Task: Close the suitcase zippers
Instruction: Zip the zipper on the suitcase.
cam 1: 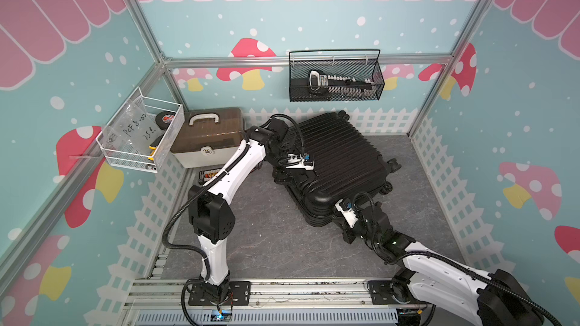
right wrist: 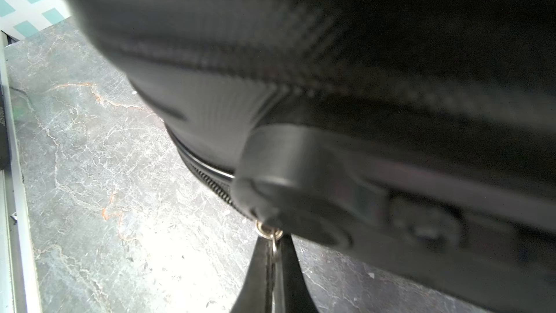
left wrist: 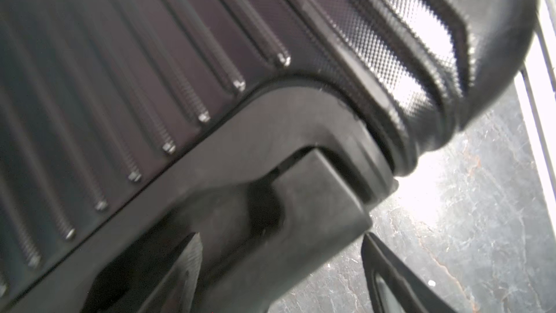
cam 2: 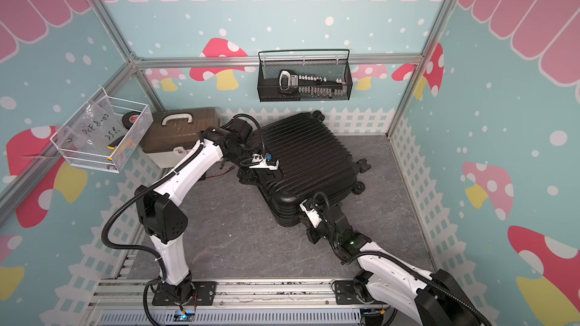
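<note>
So, suitcase (cam 1: 339, 158): closed, flat, middle of desk (cam 1: 251, 246).
Left gripper (left wrist: 279, 236): jaws apart, astride handle (left wrist: 316, 194).
Right gripper (right wrist: 275, 248): clamped on zipper pull (right wrist: 267, 230), toward desk's front edge.

The black suitcase (cam 1: 335, 158) lies flat on the grey table (cam 1: 257, 246), shells together, with its wheels toward the right. The left arm (cam 1: 232, 167) reaches over the left edge of the case, and the right arm (cam 1: 433, 261) reaches to its near corner. At the far left stands a white box with brown lid (cam 1: 207, 142), near a white wire basket (cam 1: 141, 139) on the left wall, and a black mesh basket (cam 1: 335, 76) hangs on the far wall.
</note>
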You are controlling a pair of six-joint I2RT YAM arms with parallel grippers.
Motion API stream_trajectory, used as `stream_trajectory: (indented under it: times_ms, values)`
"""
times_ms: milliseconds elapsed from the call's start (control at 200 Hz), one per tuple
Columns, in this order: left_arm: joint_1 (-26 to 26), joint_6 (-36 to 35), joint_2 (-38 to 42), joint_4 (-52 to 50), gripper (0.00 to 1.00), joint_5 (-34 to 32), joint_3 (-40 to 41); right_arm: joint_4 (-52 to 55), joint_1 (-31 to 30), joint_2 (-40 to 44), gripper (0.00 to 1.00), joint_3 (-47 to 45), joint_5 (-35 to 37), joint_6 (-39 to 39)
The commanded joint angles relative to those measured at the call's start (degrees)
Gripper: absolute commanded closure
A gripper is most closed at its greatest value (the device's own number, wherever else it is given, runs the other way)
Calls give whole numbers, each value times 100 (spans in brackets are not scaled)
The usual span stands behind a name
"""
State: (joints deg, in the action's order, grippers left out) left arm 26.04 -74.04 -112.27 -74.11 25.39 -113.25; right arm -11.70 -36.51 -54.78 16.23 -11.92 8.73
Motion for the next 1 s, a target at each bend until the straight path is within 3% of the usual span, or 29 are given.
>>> stream_trajectory:
  times_ms: [0,205,421,581,631,766,996]
  values:
    - [160,-358,-203,-221,20,-909,-47,74,69,-2,100,21,95,63]
    - [376,-377,-28,193,37,-1594,418,696,86,296,100,213,725,97]
    - [724,4,459,214,63,-1673,962,1104,118,719,100,271,1230,227]
    - [978,228,727,87,65,-1340,1124,1142,122,758,100,227,1541,348]
    - [969,262,758,93,61,-1320,1099,1158,124,759,100,231,1587,348]
    - [853,223,610,94,43,-1848,1005,1155,126,766,100,214,1568,314]
    - [681,118,183,189,44,-2346,777,1070,128,845,100,109,1385,266]
